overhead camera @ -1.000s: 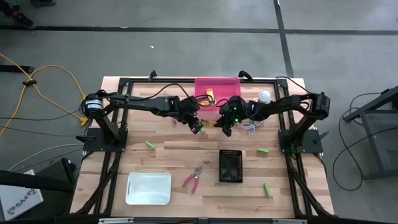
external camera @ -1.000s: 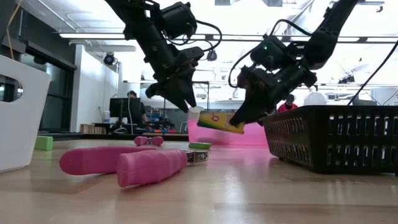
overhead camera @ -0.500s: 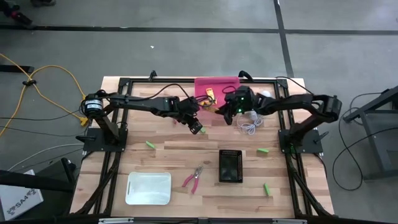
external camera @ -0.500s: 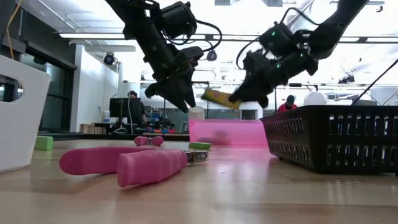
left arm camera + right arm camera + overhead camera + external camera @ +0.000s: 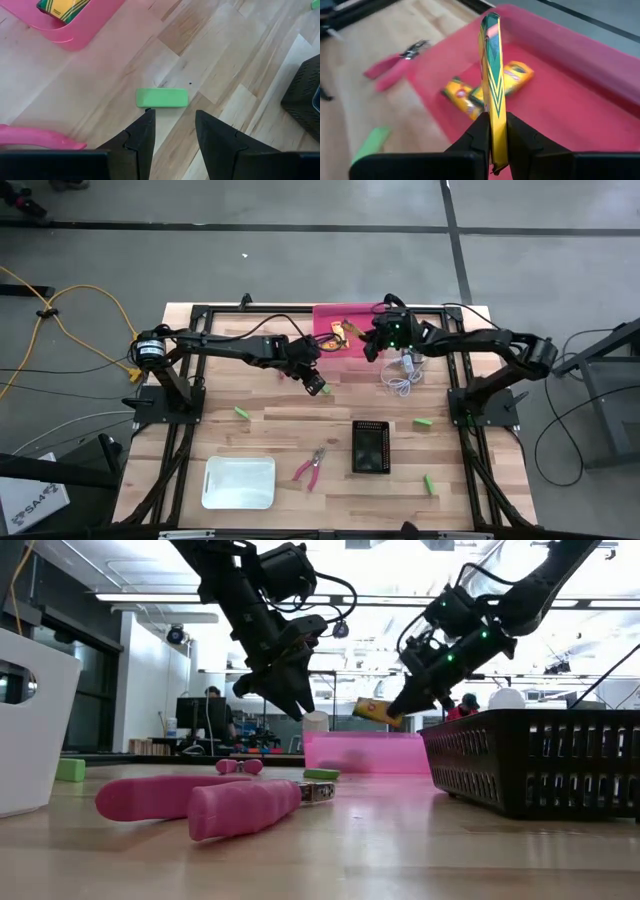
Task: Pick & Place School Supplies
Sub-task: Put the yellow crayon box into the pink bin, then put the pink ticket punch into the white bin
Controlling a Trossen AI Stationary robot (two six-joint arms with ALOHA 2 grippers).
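My right gripper (image 5: pixel 496 131) is shut on a flat yellow-and-green crayon box (image 5: pixel 492 85) and holds it over the pink tray (image 5: pixel 580 75) at the table's far middle. Two more yellow boxes (image 5: pixel 470 97) lie flat in that tray. My left gripper (image 5: pixel 172 127) is open and slants down over a green block (image 5: pixel 162 98) that lies flat on the wood just in front of its fingertips. It touches nothing. Pink-handled pliers (image 5: pixel 395 67) lie on the table between a white tray and a black basket. My right gripper pinches the crayon box's two broad faces near its lower end (image 5: pixel 495 122) between its two fingers. The fingers slant down toward the tray from the table's right. The box sticks out ahead of the fingers, edge-on to the wrist camera, lifted clear above the tray (image 5: pixel 372 710).
A black mesh basket (image 5: pixel 370 447) and a white tray (image 5: pixel 239 482) sit in the near half. Green blocks (image 5: pixel 241 413) (image 5: pixel 423 422) (image 5: pixel 429 483) lie scattered. A white bulb with coiled cable (image 5: pixel 405 375) lies right of the pink tray.
My right gripper has risen and swung toward the table's far edge with the crayon box, tipping up nearer to level. The box has gone from low beside the tray's near side to above the tray.
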